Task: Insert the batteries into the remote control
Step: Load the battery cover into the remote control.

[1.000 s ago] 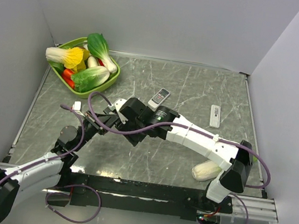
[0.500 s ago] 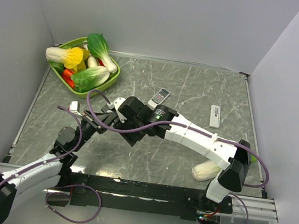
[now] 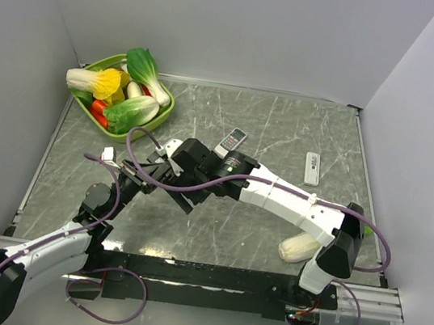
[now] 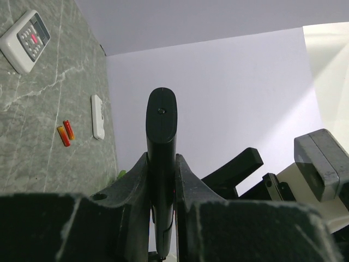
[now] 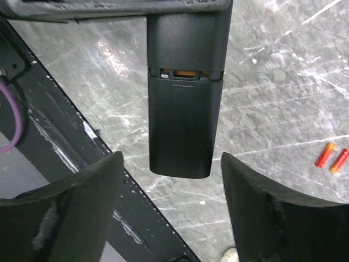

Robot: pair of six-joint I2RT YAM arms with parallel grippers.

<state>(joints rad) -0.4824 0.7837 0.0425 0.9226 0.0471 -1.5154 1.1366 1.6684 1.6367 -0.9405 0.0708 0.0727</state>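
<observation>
My left gripper (image 4: pixel 162 161) is shut on a black remote control (image 4: pixel 161 136), seen edge-on in the left wrist view and held above the table. In the right wrist view the remote's back (image 5: pixel 184 109) faces me, and a sliver of orange shows in the gap at the top of its cover. My right gripper (image 5: pixel 170 166) stands open, its fingers apart on either side of the remote's lower end without touching it. Two orange-red batteries (image 5: pixel 332 157) lie side by side on the marble table (image 4: pixel 65 132). From above, both grippers meet left of centre (image 3: pixel 154 176).
A grey remote (image 3: pixel 232 140) lies mid-table and a white strip-like part (image 3: pixel 312 168) lies to the right. A green basket of toy vegetables (image 3: pixel 121 91) sits at the back left. A pale cabbage (image 3: pixel 300 246) rests by the right arm's base. The table's black front rail (image 5: pixel 65 136) runs below.
The right gripper's jaws have spread wider around the remote's end. Both grippers have shifted slightly left; the left gripper keeps its hold.
</observation>
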